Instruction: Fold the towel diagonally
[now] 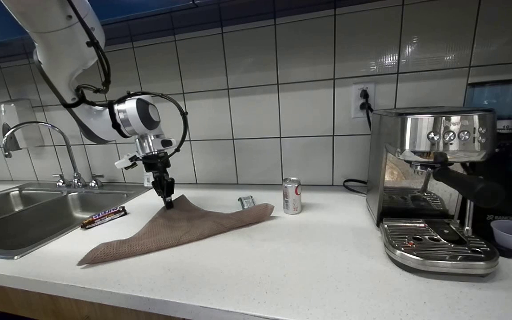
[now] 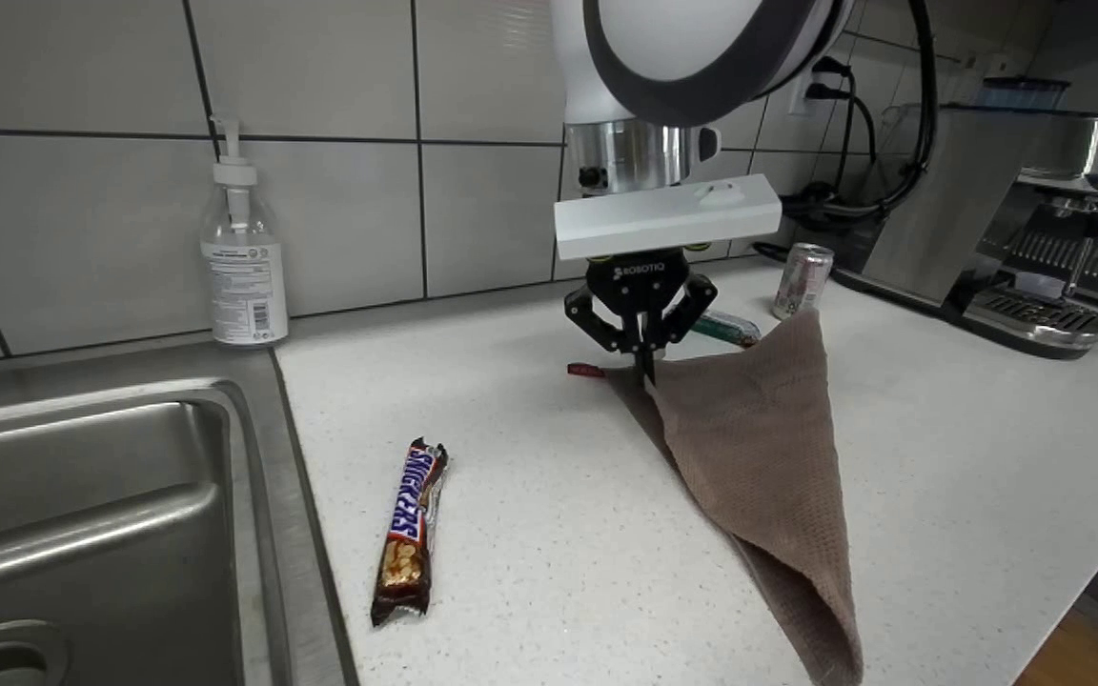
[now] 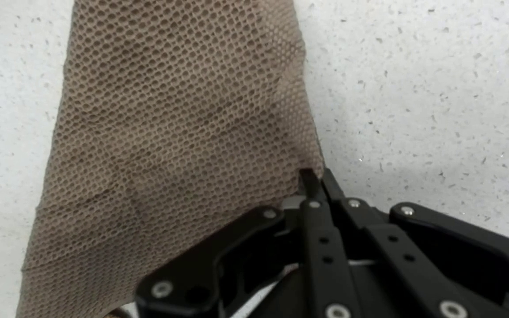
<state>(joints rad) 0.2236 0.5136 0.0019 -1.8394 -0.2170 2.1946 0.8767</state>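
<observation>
- A brown towel with a honeycomb weave lies on a white speckled desk, between the sink and a silver soda can. From where I stand it makes a rough triangle, long side toward the desk's front edge, one point toward the back edge by the tiled wall.
- The black claw points down beside that rear point, its tips together and clamped on the towel's rim. I cannot tell whether they pinch one layer or two.
- In an exterior view, a second layer shows along the side facing the sink, so I judge the diagonal fold mostly made, with the corner left to line up.
- To do this well, I would draw the pinched cloth low toward the desk's back edge until the corners match, pulling lightly to smooth the creases.
- Let the cloth touch the desk before the tips part, then rise straight up; otherwise it may drag.
- A small packet sits just behind the towel, toward the back edge, and a sideways sweep could catch it. A chocolate bar lies near the sink, apart from the cloth.
</observation>
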